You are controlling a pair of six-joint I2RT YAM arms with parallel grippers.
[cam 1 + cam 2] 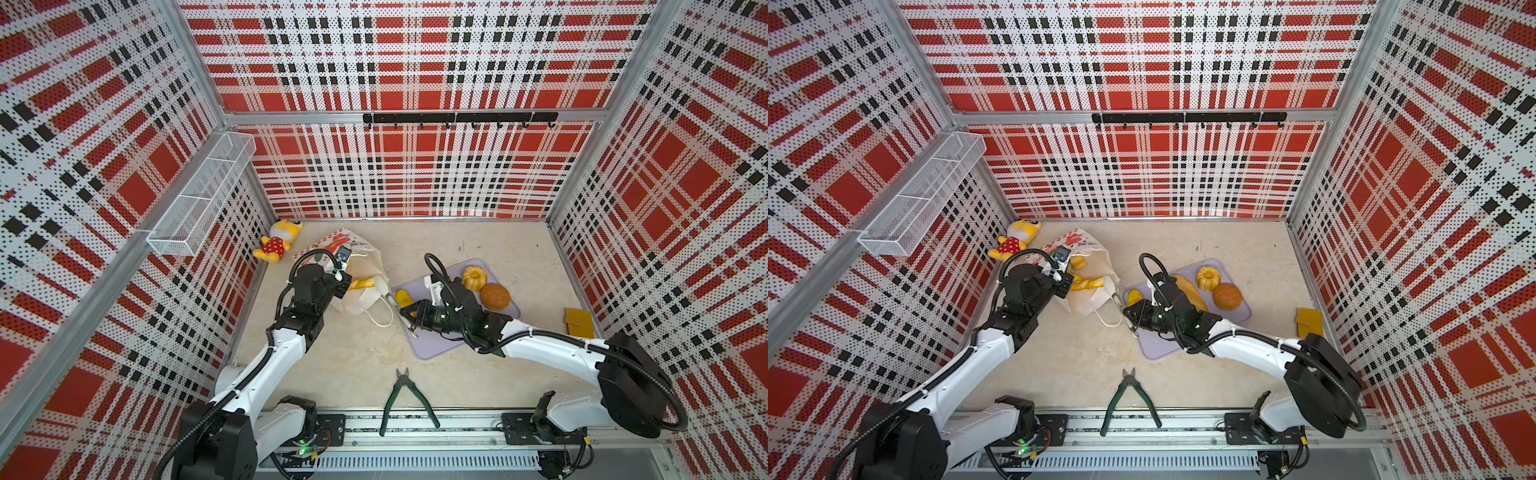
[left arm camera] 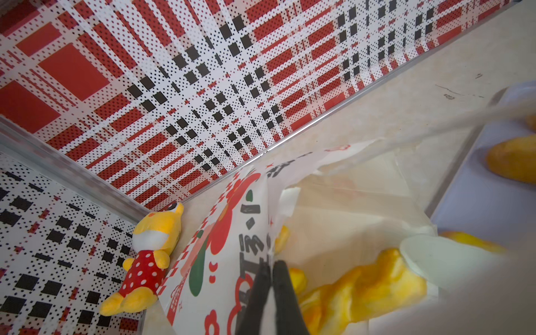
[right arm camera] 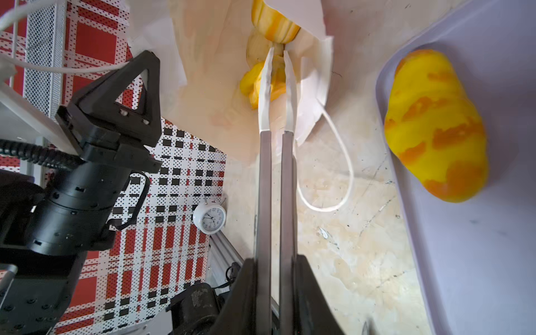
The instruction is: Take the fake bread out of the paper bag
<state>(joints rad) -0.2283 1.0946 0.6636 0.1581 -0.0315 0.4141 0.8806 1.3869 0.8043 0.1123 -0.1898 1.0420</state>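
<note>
The white paper bag (image 1: 353, 249) (image 1: 1084, 243) with red flower prints lies tipped on the floor, mouth toward the tray. My left gripper (image 2: 271, 265) (image 1: 343, 286) is shut on the bag's rim. My right gripper (image 3: 277, 261) (image 1: 411, 313) is shut on metal tongs (image 3: 275, 174); their white tips reach into the bag mouth on either side of a yellow bread (image 3: 252, 84). A twisted braid (image 1: 363, 283) (image 2: 362, 284) lies inside the bag. On the lilac tray (image 1: 432, 349) rest a fluted cake (image 1: 475, 277), a round bun (image 1: 495, 296), a long loaf (image 1: 1192, 291) and a yellow croissant (image 3: 435, 127).
A yellow plush doll (image 1: 274, 245) lies in the back left corner behind the bag. Green pliers (image 1: 405, 399) lie near the front rail. A flat yellow-brown piece (image 1: 579, 322) sits by the right wall. A wire basket (image 1: 203, 195) hangs on the left wall.
</note>
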